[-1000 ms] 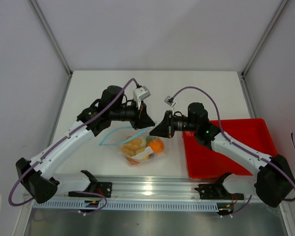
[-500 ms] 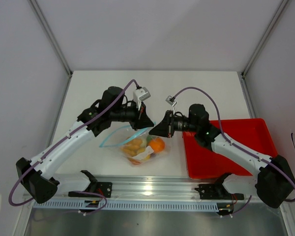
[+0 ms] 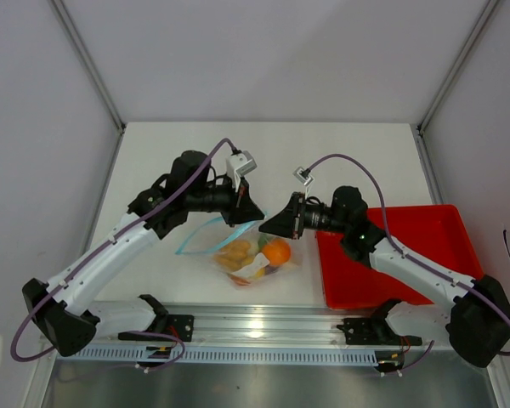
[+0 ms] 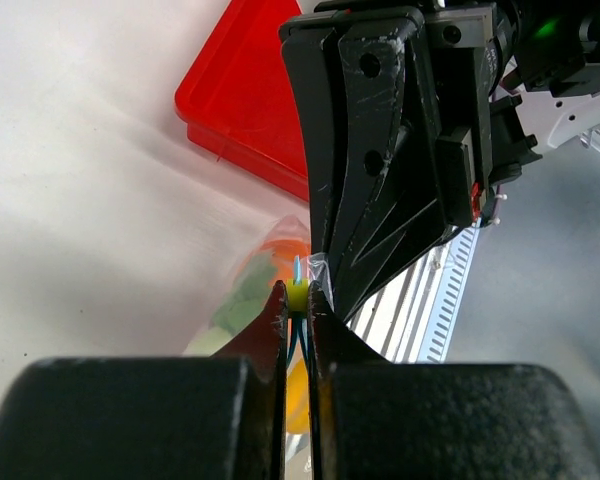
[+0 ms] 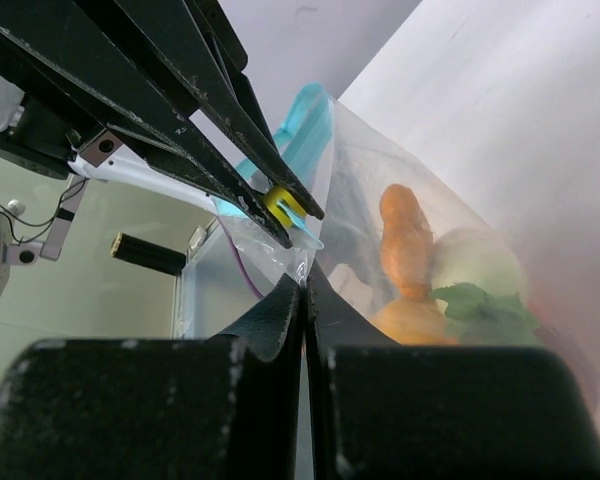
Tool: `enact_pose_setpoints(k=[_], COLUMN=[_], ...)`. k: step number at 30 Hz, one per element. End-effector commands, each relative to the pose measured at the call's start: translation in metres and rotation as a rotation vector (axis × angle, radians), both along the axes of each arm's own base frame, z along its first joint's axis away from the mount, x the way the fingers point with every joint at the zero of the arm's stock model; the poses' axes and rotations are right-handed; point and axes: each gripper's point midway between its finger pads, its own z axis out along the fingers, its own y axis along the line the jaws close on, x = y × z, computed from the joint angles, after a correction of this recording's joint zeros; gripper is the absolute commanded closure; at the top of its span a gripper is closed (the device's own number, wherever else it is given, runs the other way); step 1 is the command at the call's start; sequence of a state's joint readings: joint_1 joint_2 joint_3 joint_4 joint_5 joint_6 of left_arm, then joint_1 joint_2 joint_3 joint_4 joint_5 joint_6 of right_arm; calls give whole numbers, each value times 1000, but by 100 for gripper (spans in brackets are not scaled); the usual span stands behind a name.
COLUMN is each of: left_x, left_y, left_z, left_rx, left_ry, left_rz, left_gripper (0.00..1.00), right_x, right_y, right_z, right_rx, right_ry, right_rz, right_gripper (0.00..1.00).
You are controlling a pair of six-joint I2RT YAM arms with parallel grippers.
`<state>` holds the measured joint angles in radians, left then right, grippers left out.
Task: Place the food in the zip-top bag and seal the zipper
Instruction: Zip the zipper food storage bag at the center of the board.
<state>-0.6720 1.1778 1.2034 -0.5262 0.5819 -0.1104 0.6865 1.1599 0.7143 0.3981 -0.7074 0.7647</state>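
Note:
The clear zip-top bag (image 3: 248, 253) lies between the arms, holding the food: an orange round fruit (image 3: 277, 252), yellow pieces (image 3: 235, 252) and an orange piece (image 5: 405, 238) beside green leaves. Its light-blue zipper (image 3: 206, 239) runs from the left end up to the grippers. My left gripper (image 4: 297, 297) is shut on the zipper at its small yellow slider (image 5: 278, 205). My right gripper (image 5: 305, 280) is shut on the bag's clear corner just beside that. In the top view the left gripper (image 3: 255, 218) and right gripper (image 3: 266, 229) nearly touch tip to tip.
The red tray (image 3: 425, 231) sits on the right of the table, under the right arm. A metal rail (image 3: 255, 327) with both arm bases runs along the near edge. White walls close in the table at the back and sides.
The left gripper's jaws have come shut on the zipper. The right gripper has risen and turned slightly, and the bag's right end has shifted slightly right.

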Motion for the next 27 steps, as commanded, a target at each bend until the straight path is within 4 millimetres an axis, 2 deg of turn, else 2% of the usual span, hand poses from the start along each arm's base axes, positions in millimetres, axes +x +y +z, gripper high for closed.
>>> enact_pose_setpoints(k=[1,12,18,27], left_x=[-10,-17,-19,-25], left_y=[6,12,12,19], left_z=[2,-7,-1,-5], left_rx=[7,15,-1,7], left_ry=[-21,-5,-8,0], left_rz=[-17,-14,-19,-20], left_gripper=[99,99,99,99], right_x=[2,5,5,9], right_y=[-4,-9,-10,-14], right_z=[32,31,30,29], right_rx=[88,116,123,131], right_ry=[-77,-48,-41,-35], right_rz=[-47,-94,-105,-149], right_gripper=[100,100,100,100])
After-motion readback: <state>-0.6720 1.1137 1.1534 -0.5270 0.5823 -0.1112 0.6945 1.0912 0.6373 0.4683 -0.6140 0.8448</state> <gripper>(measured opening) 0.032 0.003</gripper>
